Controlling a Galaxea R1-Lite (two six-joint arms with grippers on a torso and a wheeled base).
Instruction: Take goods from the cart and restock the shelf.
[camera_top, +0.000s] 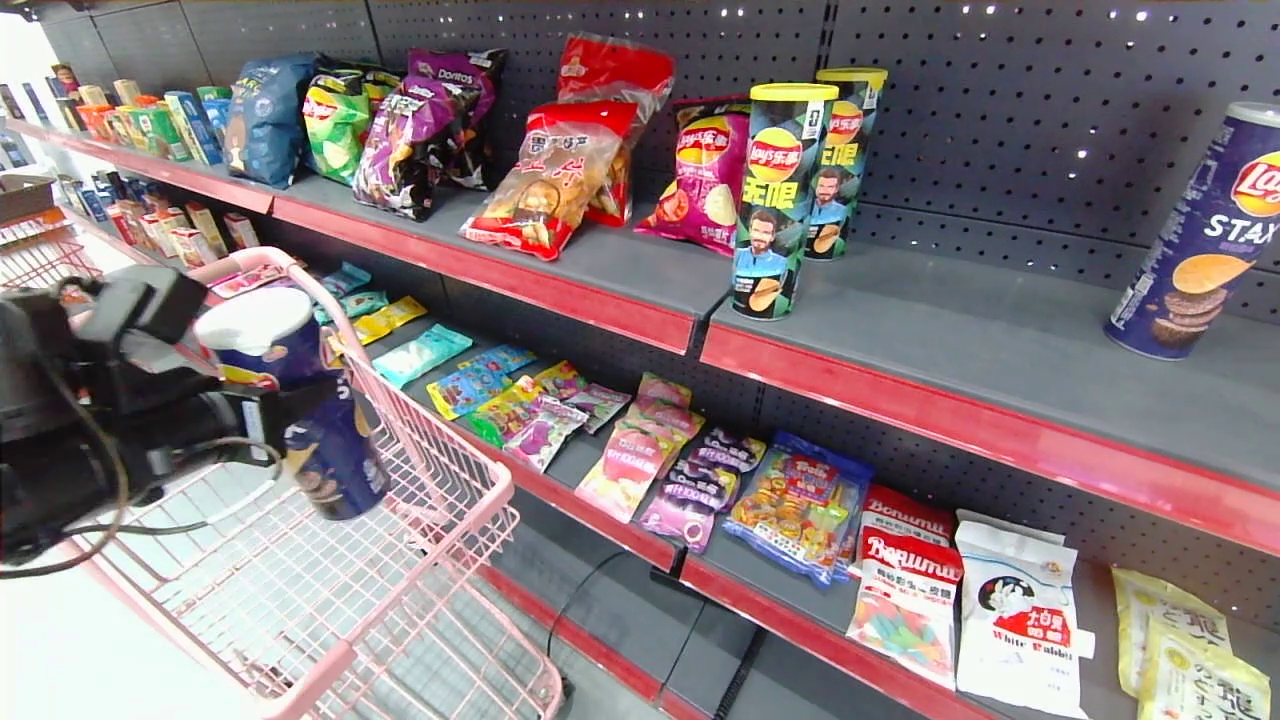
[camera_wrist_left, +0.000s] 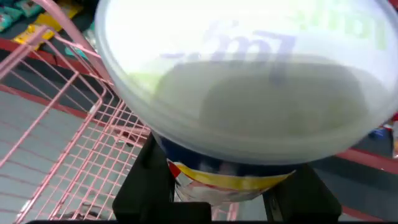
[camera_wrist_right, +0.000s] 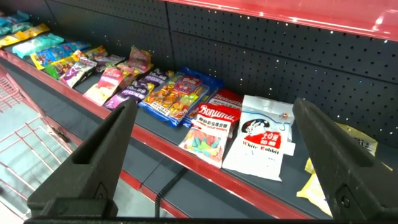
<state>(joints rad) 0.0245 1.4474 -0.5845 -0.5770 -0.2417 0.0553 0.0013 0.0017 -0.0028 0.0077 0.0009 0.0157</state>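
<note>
My left gripper (camera_top: 255, 405) looks clamped on the blue chip can (camera_top: 335, 455) above the cart (camera_top: 430, 470) (right gripper (camera_wrist_right: 214, 106) spread apart, holding nothing), so next it goes right onto the upper shelf (camera_top: 1000, 340).

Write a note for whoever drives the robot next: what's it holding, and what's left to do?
Left gripper: shut on a blue can, held over the cart.
Right gripper: open, empty, facing candy bags.
Done: can grasped.
Left: stand it on the top shelf, probably in the bare stretch beside the matching can.
</note>
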